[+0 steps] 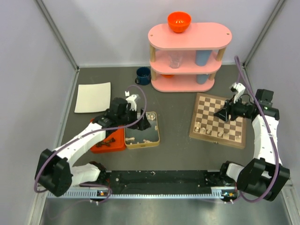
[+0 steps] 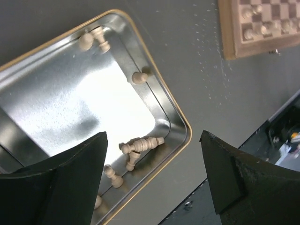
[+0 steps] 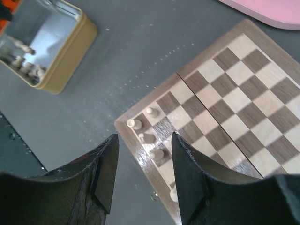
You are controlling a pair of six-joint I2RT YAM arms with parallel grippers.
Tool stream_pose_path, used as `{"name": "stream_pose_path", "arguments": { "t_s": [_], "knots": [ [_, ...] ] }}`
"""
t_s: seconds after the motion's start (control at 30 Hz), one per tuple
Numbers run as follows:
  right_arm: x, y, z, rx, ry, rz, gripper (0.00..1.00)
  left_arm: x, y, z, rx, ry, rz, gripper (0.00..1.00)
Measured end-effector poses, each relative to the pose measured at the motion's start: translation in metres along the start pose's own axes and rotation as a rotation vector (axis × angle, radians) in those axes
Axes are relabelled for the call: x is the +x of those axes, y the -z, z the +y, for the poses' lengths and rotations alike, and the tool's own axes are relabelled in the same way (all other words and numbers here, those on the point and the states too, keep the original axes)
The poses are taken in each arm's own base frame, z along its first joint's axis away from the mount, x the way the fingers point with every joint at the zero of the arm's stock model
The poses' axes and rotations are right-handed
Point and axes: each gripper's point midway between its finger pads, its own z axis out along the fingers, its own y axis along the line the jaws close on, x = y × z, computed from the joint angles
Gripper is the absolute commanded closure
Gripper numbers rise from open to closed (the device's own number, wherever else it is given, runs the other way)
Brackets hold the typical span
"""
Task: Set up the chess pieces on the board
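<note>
The board [image 1: 208, 105] lies at the right of the table, and its corner shows in the right wrist view [image 3: 234, 93]. Several cream chess pieces [image 3: 151, 112] sit on the squares along its near edge [image 1: 206, 127]. My right gripper [image 3: 144, 140] hovers above the middle of the board, open and holding nothing. More cream chess pieces [image 2: 143, 144] lie tipped over inside a silver tin [image 2: 70, 108]. My left gripper [image 2: 153, 140] hangs over the tin's corner [image 1: 140, 123], jaws wide open, nothing between them.
An orange tray [image 1: 108, 145] with small dark things lies left of the tin [image 1: 142, 139]. At the back stand a pink shelf [image 1: 187, 56] with an orange bowl [image 1: 179, 21] on top, a blue mug [image 1: 143, 75] and a white sheet [image 1: 93, 97].
</note>
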Motion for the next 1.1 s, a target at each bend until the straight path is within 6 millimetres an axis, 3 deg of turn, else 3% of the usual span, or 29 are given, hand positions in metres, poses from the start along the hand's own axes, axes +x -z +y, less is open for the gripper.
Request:
{"name": "stream_pose_path", "arguments": {
  "t_s": [0.07,0.27,0.4,0.47,0.83,1.0,1.07,1.1],
  "knots": [
    [-0.002,-0.003,0.004,-0.039,-0.013,-0.015,0.52,0.004,-0.01,0.006,-0.049,0.107,0.026,0.25],
    [-0.008,-0.006,0.014,-0.114,-0.013,-0.065,0.51,0.018,-0.035,0.024,-0.29,0.415,0.093,0.35],
    [-0.004,-0.009,0.018,-0.14,-0.02,-0.074,0.51,0.022,-0.044,0.028,-0.409,0.524,0.087,0.46],
    [-0.003,-0.01,0.02,-0.151,-0.019,-0.08,0.51,0.022,-0.048,0.028,-0.434,0.548,0.086,0.46],
    [-0.006,-0.011,0.024,-0.18,0.0,-0.106,0.5,0.025,-0.078,0.034,-0.443,0.554,0.112,0.42],
    [-0.006,-0.01,0.025,-0.182,0.003,-0.109,0.5,0.013,-0.082,0.023,-0.31,0.403,0.107,0.37],
    [-0.007,-0.01,0.026,-0.183,0.005,-0.112,0.5,0.011,-0.076,0.021,-0.276,0.329,0.114,0.39],
    [-0.007,-0.01,0.026,-0.184,0.006,-0.114,0.5,0.009,-0.073,0.021,-0.268,0.305,0.114,0.47]
  ]
}}
